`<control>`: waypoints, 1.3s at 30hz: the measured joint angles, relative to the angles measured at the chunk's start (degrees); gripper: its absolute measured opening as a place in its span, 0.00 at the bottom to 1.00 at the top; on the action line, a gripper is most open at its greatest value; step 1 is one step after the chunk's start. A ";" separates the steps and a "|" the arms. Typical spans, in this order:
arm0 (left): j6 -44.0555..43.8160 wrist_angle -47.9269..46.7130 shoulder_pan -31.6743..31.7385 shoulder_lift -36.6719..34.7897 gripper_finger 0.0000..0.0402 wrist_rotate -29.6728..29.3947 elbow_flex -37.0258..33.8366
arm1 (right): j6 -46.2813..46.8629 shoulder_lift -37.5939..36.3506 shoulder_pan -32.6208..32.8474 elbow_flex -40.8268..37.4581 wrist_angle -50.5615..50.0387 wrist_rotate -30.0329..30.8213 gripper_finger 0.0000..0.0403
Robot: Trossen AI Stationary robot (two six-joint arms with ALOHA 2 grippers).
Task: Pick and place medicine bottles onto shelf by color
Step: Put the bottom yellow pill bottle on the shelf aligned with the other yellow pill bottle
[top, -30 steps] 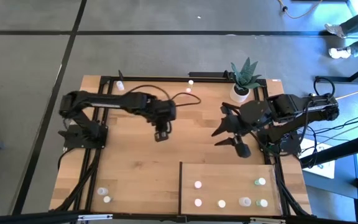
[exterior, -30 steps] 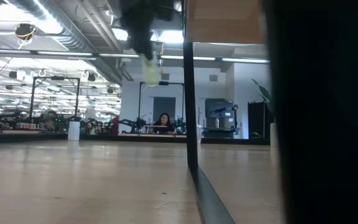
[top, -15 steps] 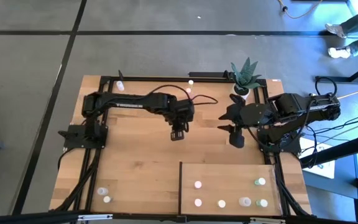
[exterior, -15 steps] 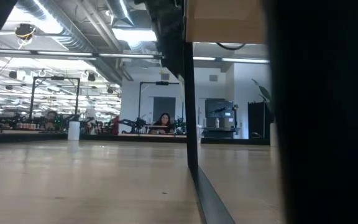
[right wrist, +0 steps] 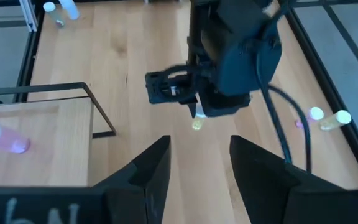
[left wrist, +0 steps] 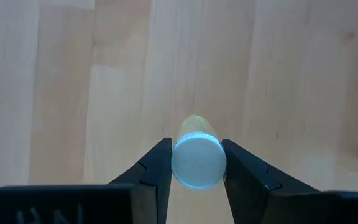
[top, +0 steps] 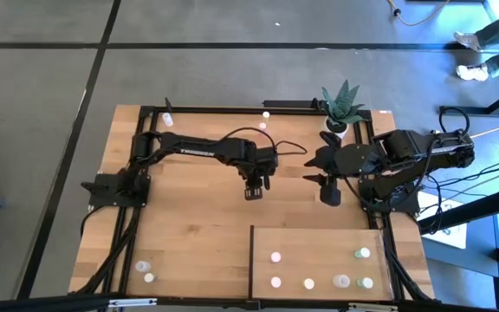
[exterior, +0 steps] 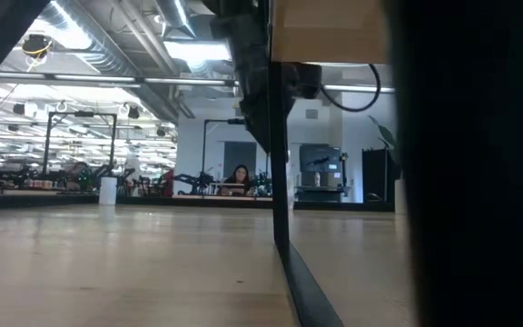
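My left gripper (top: 254,192) hangs over the middle of the table, shut on a pale yellow medicine bottle (left wrist: 197,155) with a white cap. The right wrist view shows that bottle (right wrist: 197,124) below the left gripper's fingers. My right gripper (top: 313,171) stands open and empty over the table's right side, pointing toward the left arm. The shelf (top: 319,238) lies at the near right and carries several bottles, among them a white one (top: 276,256) and a green one (top: 364,253). My left gripper pinches the bottle at its white cap end (left wrist: 197,167) between its two fingers, one on either side. The fingers come from above, pointing steeply down, and the bottle runs along them with its cap up. It hangs clear of the tabletop.
Two bottles (top: 146,271) stand at the near left corner and a few more (top: 264,121) at the far edge. A potted plant (top: 340,111) sits at the far right. The shelf's dark upright frame (right wrist: 92,99) rises at its left edge. Bare planks lie between the arms.
My left gripper has carried the yellow bottle toward the table's right edge and downward, staying shut on it. My right gripper has stayed in place but turned at the wrist, its fingers swinging round to point at the left arm.
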 joint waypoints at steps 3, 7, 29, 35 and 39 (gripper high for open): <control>-0.02 0.69 0.04 0.26 0.27 -0.04 0.02 | -0.37 0.00 0.00 0.00 0.01 -0.01 0.41; -0.04 0.58 0.25 0.87 0.27 -0.37 -0.05 | -0.35 0.02 0.00 0.00 0.02 -0.05 0.41; -0.37 0.70 0.37 1.54 0.27 -0.74 -0.02 | -0.34 0.04 0.00 0.00 0.42 -0.12 0.41; -0.52 0.31 0.37 1.99 0.27 -2.25 -0.02 | -0.34 0.04 0.00 0.00 0.41 -0.12 0.41; -0.53 -0.41 0.15 2.59 0.27 -2.34 -0.10 | -0.34 0.04 0.00 0.00 0.41 -0.11 0.41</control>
